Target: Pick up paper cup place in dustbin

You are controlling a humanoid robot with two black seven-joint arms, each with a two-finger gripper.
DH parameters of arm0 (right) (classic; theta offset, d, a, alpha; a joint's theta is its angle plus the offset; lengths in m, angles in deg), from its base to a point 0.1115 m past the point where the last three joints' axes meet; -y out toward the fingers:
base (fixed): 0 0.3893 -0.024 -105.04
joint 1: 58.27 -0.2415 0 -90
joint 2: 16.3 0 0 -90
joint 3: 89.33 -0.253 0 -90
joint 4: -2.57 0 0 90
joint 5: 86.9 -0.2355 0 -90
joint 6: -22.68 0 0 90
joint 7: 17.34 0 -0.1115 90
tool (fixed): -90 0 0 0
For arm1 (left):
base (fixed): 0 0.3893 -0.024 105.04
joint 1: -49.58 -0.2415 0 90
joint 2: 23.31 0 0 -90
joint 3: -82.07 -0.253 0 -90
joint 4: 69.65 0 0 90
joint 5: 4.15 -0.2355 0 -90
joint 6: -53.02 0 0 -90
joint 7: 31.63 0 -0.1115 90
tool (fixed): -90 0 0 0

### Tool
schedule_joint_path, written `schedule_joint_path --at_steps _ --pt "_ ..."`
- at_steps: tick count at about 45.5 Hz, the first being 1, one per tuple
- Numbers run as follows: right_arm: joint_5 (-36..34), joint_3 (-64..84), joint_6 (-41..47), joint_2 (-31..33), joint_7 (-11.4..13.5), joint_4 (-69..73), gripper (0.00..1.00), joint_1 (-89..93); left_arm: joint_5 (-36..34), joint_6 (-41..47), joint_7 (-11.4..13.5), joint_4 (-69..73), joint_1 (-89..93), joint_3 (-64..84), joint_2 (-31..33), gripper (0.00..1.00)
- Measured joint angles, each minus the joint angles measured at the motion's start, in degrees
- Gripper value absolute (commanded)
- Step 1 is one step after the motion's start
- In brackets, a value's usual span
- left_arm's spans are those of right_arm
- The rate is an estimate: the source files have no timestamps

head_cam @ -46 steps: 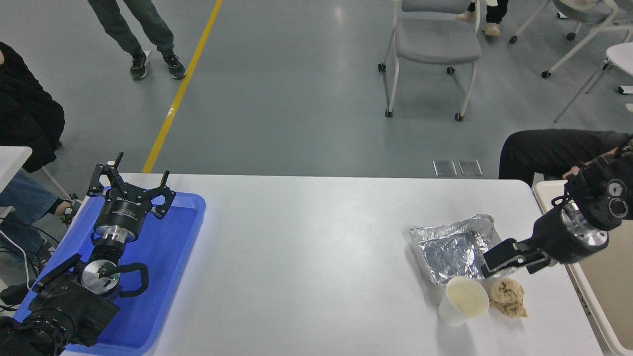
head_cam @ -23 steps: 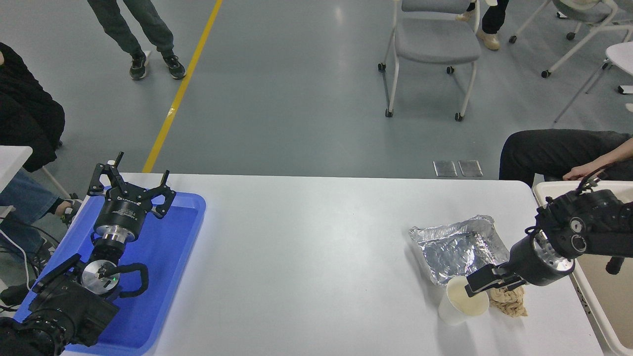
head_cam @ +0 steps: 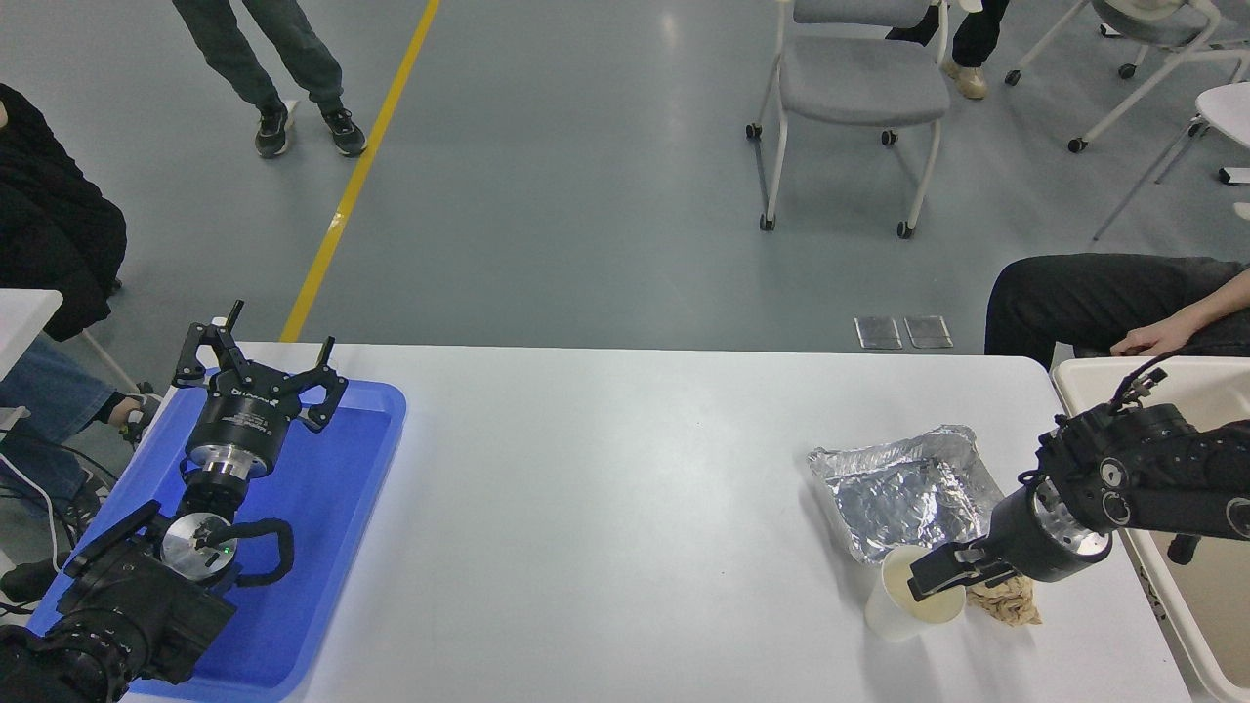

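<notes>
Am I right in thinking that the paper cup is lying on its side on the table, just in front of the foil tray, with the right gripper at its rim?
Not quite: the paper cup stands upright with its mouth open upward, as the head view shows. The rest holds: it is on the table just in front of the foil tray, with the right gripper at its rim.

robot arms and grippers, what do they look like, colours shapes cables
Both arms are black with chunky round joints. The left gripper has thin angular black fingers on a black drum with white lettering, above a silver wrist ring, and a black cable loops beside it. The right gripper sits on a black cylinder with a silver ring and thin black wires behind.
</notes>
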State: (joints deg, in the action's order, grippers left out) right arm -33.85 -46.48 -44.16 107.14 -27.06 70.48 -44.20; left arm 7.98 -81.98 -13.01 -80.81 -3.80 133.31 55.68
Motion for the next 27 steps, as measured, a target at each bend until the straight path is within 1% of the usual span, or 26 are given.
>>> schedule_joint_path --at_steps 1,2,27 --pt "0.02 -0.01 -0.03 -0.12 -0.02 -0.06 0.07 0.06 0.0 0.0 0.0 0.0 0.0 0.0 0.0 1.0" --pt "0.03 -0.02 -0.06 -0.19 -0.05 -0.09 0.0 0.1 0.0 0.0 -0.01 0.0 0.0 0.0 0.01 1.0" --pt "-0.56 0.89 0.57 -0.28 -0.18 0.21 0.0 -1.77 0.0 0.0 -0.08 0.0 0.03 0.01 0.1 1.0"
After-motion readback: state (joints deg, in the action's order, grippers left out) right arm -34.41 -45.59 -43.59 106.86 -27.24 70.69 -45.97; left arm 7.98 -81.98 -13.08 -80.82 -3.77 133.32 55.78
